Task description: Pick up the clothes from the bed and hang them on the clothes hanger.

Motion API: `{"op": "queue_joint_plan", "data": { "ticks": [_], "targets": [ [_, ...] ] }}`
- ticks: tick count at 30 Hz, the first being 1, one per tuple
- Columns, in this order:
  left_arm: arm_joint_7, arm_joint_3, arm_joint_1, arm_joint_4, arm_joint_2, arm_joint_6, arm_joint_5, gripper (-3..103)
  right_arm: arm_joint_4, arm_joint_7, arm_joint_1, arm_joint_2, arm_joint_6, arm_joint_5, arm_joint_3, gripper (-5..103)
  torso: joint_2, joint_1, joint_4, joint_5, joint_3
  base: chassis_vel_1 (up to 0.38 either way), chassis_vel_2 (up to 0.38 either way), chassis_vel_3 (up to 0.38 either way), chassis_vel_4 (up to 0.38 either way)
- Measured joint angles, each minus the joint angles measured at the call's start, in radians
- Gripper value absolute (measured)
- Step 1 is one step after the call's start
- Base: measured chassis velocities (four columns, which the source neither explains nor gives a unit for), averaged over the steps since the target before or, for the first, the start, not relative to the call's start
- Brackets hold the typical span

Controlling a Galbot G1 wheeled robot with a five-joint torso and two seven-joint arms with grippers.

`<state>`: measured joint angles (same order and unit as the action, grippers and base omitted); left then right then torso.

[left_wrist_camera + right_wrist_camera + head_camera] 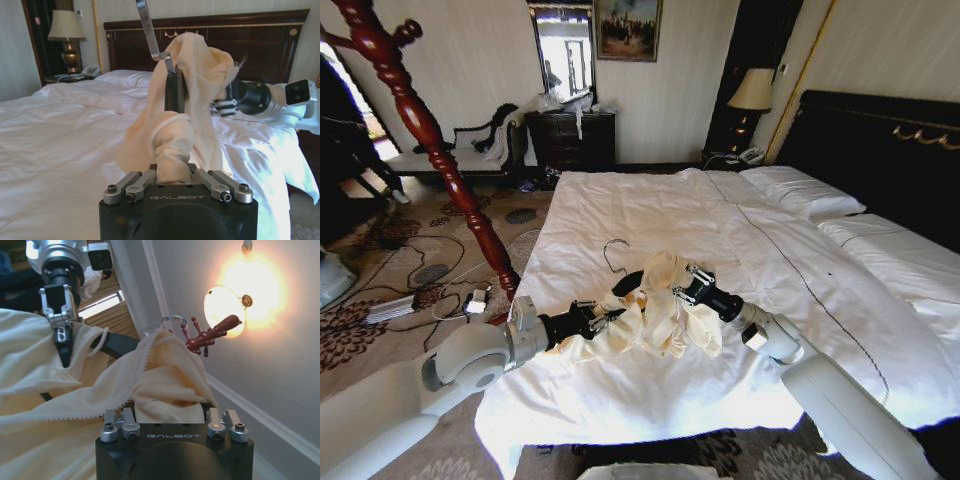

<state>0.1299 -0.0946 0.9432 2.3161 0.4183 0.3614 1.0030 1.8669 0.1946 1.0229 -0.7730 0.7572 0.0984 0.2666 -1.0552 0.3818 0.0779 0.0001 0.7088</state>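
**Garment held over the bed, hanger half inside**

The clothes (pixel 655 315) are held just above the bed (pixel 650 215) between both grippers. The left gripper (pixel 172 172) is pinched on cloth and the clothes hanger (pixel 175 90); the right gripper (pixel 170 407) is opening around a fold. The thin cloth could slip off the hanger if pulled unevenly. "GALBOT" is printed on both wrists.

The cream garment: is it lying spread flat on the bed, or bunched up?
Bunched up. The cream garment hangs in crumpled folds around the black hanger, lifted between the left tool and right tool.
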Motion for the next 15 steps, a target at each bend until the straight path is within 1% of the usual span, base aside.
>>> {"op": "queue_joint_plan", "data": {
  "ticks": [1, 3, 5, 6, 7, 8, 9, 10, 11, 13, 14, 15],
  "targets": [
    [-0.001, -0.002, -0.003, -0.007, 0.004, -0.003, 0.0, 18, 0.0, 0.04, 0.005, 0.018, 0.0, -0.045, -0.002, 62, 0.0, 0.0, 0.0, 0.0, 0.0, 0.0, 0.0, 0.0, 0.0],
    [-0.001, -0.003, -0.006, -0.015, 0.007, -0.006, -0.002, 18, 0.006, 0.091, 0.014, 0.051, -0.008, -0.109, -0.005, 73, 0.0, 0.0, 0.0001, 0.0, 0.0, 0.0, 0.0, 0.0, 0.0],
    [-0.001, -0.003, -0.007, -0.016, 0.008, -0.007, -0.003, 18, 0.008, 0.101, 0.017, 0.058, -0.011, -0.121, -0.006, 73, 0.0, 0.0, 0.0, -0.0001, 0.0, 0.0, 0.0, 0.0, 0.0],
    [-0.002, -0.005, -0.008, -0.021, 0.01, -0.01, -0.005, 18, 0.017, 0.157, 0.027, 0.092, -0.025, -0.182, -0.01, 84, 0.0, 0.0, 0.0001, -0.0001, 0.0, 0.0, 0.0, 0.0, 0.0],
    [-0.002, -0.007, -0.009, -0.025, 0.011, -0.011, -0.006, 18, 0.023, 0.194, 0.034, 0.113, -0.035, -0.22, -0.011, 84, 0.0, 0.0, 0.0001, 0.0001, 0.0, 0.0, 0.0, 0.0, 0.0],
    [-0.002, -0.011, -0.01, -0.03, 0.013, -0.013, -0.007, 18, 0.034, 0.233, 0.042, 0.136, -0.049, -0.27, -0.013, 90, 0.0, 0.0, 0.0, -0.0001, 0.0, 0.0, 0.0, 0.0, 0.0],
    [-0.002, -0.011, -0.01, -0.03, 0.013, -0.013, -0.007, 18, 0.034, 0.233, 0.042, 0.136, -0.049, -0.27, -0.013, 90, 0.0, 0.0, 0.0, -0.0001, 0.0, 0.0, 0.0, 0.0, 0.0],
    [-0.003, -0.012, -0.011, -0.033, 0.014, -0.013, -0.007, 18, 0.041, 0.253, 0.046, 0.147, -0.058, -0.301, -0.014, 95, 0.0, 0.0, 0.0, -0.0001, 0.0, 0.0, 0.0, 0.0, 0.0],
    [-0.006, -0.015, -0.013, -0.038, 0.017, -0.015, -0.007, 18, 0.055, 0.284, 0.053, 0.165, -0.073, -0.353, -0.016, 98, 0.0, 0.0, 0.0001, 0.0002, 0.0, 0.0, 0.0, 0.0, 0.0],
    [-0.01, -0.025, -0.02, -0.05, 0.025, -0.02, -0.003, 18, 0.104, 0.337, 0.069, 0.218, -0.134, -0.528, -0.023, 100, 0.0, 0.0, 0.0, -0.0003, 0.0, 0.0, 0.0, 0.0, 0.0],
    [-0.01, -0.025, -0.02, -0.05, 0.025, -0.02, -0.003, 18, 0.104, 0.337, 0.069, 0.218, -0.134, -0.528, -0.023, 100, 0.0, 0.0, 0.0, -0.0003, 0.0, 0.0, 0.0, 0.0, 0.0],
    [-0.011, -0.028, -0.021, -0.053, 0.028, -0.021, -0.001, 18, 0.123, 0.341, 0.074, 0.233, -0.16, -0.579, -0.024, 100, 0.0, 0.0, 0.0001, -0.0001, 0.0, 0.0, 0.0, 0.0, 0.0]
  ]
}}
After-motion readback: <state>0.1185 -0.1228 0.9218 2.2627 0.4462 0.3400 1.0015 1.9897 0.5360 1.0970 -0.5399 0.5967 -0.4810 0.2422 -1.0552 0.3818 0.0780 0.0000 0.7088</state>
